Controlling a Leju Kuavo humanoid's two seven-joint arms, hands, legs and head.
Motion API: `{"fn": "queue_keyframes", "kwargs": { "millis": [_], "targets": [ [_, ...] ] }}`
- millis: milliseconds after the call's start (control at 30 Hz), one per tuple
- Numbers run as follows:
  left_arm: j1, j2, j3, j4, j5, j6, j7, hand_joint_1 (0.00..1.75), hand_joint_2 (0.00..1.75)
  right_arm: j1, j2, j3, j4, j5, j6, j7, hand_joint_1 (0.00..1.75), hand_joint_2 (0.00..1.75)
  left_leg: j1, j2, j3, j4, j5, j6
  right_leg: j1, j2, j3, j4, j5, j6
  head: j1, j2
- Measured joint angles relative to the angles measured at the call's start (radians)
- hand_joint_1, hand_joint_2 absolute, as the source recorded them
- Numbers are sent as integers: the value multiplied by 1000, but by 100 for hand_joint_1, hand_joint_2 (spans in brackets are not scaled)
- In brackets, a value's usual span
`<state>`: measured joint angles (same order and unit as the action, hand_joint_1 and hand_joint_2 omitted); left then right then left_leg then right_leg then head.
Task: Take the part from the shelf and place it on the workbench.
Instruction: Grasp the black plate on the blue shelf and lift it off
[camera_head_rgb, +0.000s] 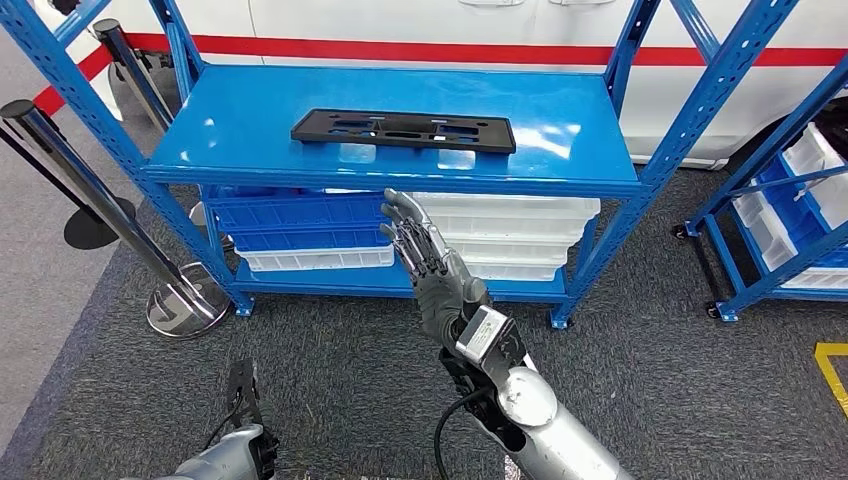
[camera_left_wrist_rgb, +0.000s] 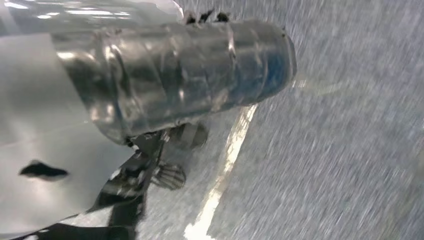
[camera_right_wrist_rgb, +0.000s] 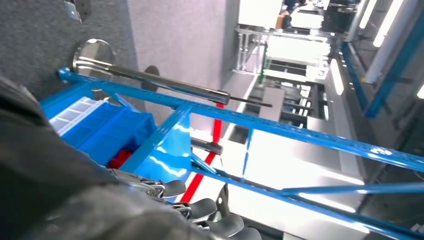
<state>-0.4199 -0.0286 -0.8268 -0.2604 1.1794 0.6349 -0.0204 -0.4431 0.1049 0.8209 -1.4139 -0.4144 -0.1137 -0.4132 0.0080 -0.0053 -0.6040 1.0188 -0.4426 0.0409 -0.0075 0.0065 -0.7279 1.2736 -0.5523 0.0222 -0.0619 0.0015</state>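
Currently the part (camera_head_rgb: 404, 130) lies flat on the shelf (camera_head_rgb: 240, 120). Right hand (camera_head_rgb: 425, 255) raised below the shelf edge, fingers spread, empty. Left hand (camera_head_rgb: 245, 400) low; fingers unclear.

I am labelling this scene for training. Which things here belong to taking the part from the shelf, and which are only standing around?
For the job:
- black part, flat on the blue shelf
- right hand, raised, holding nothing

Just around:
- blue bins and white bins below
- metal post
- second rack
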Motion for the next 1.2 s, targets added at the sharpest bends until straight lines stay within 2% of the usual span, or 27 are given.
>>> {"fn": "queue_keyframes", "kwargs": {
  "millis": [33,67,100,167,200,233,300,367,433,500,533,567,600,667,700,733,767,867,900,967,1033,1067,1100,1133,1200],
  "targets": [
    [0,0,-3,1,0,0,4,0,0,0,0,1,3,-4,2,2,0,0,0,0,0,1,-1,0,-2,0,-20,36,-6,3,0,0],
    [1,-1,-7,2,0,-1,6,0,0,-1,0,4,6,-7,4,4,0,0,1,0,0,2,-2,0,-5,0,-23,35,9,5,0,0],
    [0,-1,-10,2,1,-1,7,0,0,-3,0,9,10,-9,6,6,0,0,2,-1,0,5,-4,-2,-8,-1,-7,-3,39,7,0,0],
    [-3,-2,-20,4,2,-6,6,0,0,-12,1,23,17,-12,11,9,0,0,1,-1,-2,14,-12,-10,-11,-2,53,-133,102,6,1,0],
    [-5,-2,-23,5,3,-12,4,0,0,-17,2,27,20,-14,13,11,0,0,-1,-1,-4,18,-15,-15,-10,-2,77,-181,115,2,0,0],
    [-6,-2,-26,6,3,-20,1,0,0,-20,4,31,22,-16,14,12,0,0,-3,-1,-6,20,-16,-20,-8,-2,89,-208,117,-3,-1,0],
    [-9,-2,-28,6,3,-34,-3,0,0,-23,7,34,27,-20,16,13,0,0,-2,-1,-8,18,-14,-30,-5,0,92,-218,113,-15,-2,0],
    [-11,-2,-29,6,3,-42,-5,0,0,-26,10,39,32,-21,18,14,0,0,1,-1,-11,26,-24,-39,-7,0,99,-227,115,-28,-3,0],
    [-13,-3,-30,6,4,-46,-5,0,0,-34,15,46,37,-21,22,16,0,0,4,0,-46,101,-62,-48,-11,-2,109,-234,115,-38,-8,0],
    [-13,-4,-30,7,5,-48,-3,0,0,-41,18,54,44,-15,24,17,0,0,5,0,-111,224,-107,-54,-9,-2,113,-235,112,-44,-13,0],
    [-11,-5,-30,8,6,-48,-2,0,0,-42,19,58,48,-10,23,17,0,0,6,0,-138,267,-114,-55,-9,-2,115,-235,109,-46,-13,0],
    [-10,-5,-30,9,7,-48,-2,0,0,-42,19,62,52,-5,20,17,0,0,6,0,-150,278,-104,-56,-9,-1,118,-234,107,-47,-13,0],
    [-9,-5,-30,10,7,-48,-1,0,0,-43,20,65,55,-1,17,16,0,0,6,0,-144,251,-75,-56,-9,0,121,-234,104,-46,-13,0],
    [-10,-5,-30,11,7,-48,-1,0,0,-46,23,70,60,2,13,15,0,0,6,2,-95,129,-3,-52,-10,1,130,-232,96,-41,-13,0],
    [-12,-5,-31,11,8,-47,-1,0,0,-50,25,72,63,4,13,14,0,0,3,3,-68,70,19,-49,-7,1,131,-230,91,-37,-13,0],
    [-13,-5,-31,11,9,-46,-1,0,0,-54,27,74,65,8,10,13,0,0,1,3,-52,36,25,-45,-5,0,131,-230,89,-32,-13,0],
    [-14,-6,-31,11,10,-45,-1,0,0,-58,28,75,67,13,7,13,0,0,-2,2,-47,24,19,-40,-3,-2,131,-231,87,-27,-12,0],
    [-14,-7,-31,11,13,-41,-2,0,0,-65,31,81,75,35,-3,12,0,0,1,-8,-39,14,14,-25,0,-7,135,-231,78,-11,-10,0],
    [-15,-8,-31,11,13,-41,-2,0,0,-68,31,84,77,41,-5,11,0,0,3,-12,-33,10,13,-20,0,-9,131,-215,68,-7,-10,0],
    [-17,-8,-31,12,13,-41,-3,0,0,-75,32,89,82,47,-4,10,0,0,5,-21,-22,7,8,-10,-2,-9,87,-122,25,-2,-8,0],
    [-16,-7,-31,14,14,-43,-3,0,0,-77,32,95,88,50,-2,9,0,0,2,-32,-16,8,1,-4,-2,-9,13,5,-14,-1,-8,0],
    [-15,-7,-31,15,14,-45,-2,0,0,-76,32,97,92,51,-2,9,0,0,1,-41,-12,8,-2,-3,-2,-8,-11,33,-9,-2,-8,0],
    [-14,-7,-31,16,14,-47,-1,0,0,-76,32,99,96,51,-1,9,0,0,1,-51,-7,8,-6,-3,-2,-7,-16,21,18,-5,-8,0],
    [-14,-7,-31,16,14,-49,0,0,0,-77,32,100,99,51,-1,9,0,0,1,-62,0,9,-11,-4,-2,-2,-1,-31,61,-9,-8,0],
    [-15,-7,-31,16,14,-51,1,0,0,-78,32,102,104,51,-1,8,0,0,1,-83,9,9,-20,-8,-3,37,46,-157,133,-19,-10,0]
  ]
}}
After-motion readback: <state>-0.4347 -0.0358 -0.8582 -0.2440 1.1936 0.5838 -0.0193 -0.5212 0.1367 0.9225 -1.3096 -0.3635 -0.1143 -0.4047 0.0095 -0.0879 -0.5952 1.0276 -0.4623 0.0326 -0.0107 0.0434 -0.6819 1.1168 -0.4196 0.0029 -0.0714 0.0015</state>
